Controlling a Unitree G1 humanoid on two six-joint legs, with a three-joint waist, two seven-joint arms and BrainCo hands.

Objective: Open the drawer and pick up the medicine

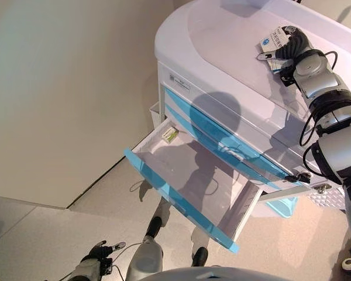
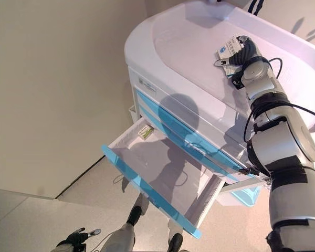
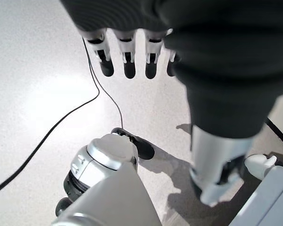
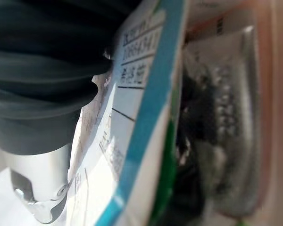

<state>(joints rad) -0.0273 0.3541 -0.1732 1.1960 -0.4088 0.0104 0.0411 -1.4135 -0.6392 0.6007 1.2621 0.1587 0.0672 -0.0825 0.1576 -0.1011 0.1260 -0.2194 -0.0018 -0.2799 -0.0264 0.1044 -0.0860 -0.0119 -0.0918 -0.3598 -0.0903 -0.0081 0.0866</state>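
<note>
A white cart (image 1: 222, 35) with blue drawer fronts stands before me. Its lower drawer (image 1: 187, 172) is pulled out wide. A small green and white medicine box (image 1: 170, 134) lies in the drawer's far left corner. My right hand (image 1: 293, 44) rests on the cart's top and lies open on a white medicine box with blue print (image 1: 275, 38). That box fills the right wrist view (image 4: 132, 117). My left hand (image 1: 98, 253) hangs low near the floor, away from the cart, with its fingers (image 3: 127, 61) straight and empty.
A beige wall stands to the left of the cart. A small white bin (image 1: 155, 111) hangs on the cart's left side. A white basket hangs at the cart's right. The open drawer's blue front (image 1: 175, 199) reaches out towards me.
</note>
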